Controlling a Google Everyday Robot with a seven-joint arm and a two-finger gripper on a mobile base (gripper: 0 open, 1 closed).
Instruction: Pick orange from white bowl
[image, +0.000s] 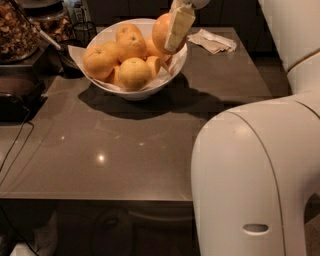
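Observation:
The white bowl (134, 91) stands at the back of the dark table, lined with white paper and holding several oranges and paler yellow fruit. My gripper (168, 36) comes down from the top edge at the bowl's right side. It is shut on the orange (160, 31), a large deep-orange fruit held a little above the pile and near the bowl's right rim. One pale finger (177, 27) lies across the orange's front; the other is hidden behind it.
A crumpled napkin (215, 41) lies right of the bowl. A jar of nuts (15, 30) and a dark appliance (17, 95) stand at the left, with a cable over the table's left edge. My white arm (250, 175) fills the lower right.

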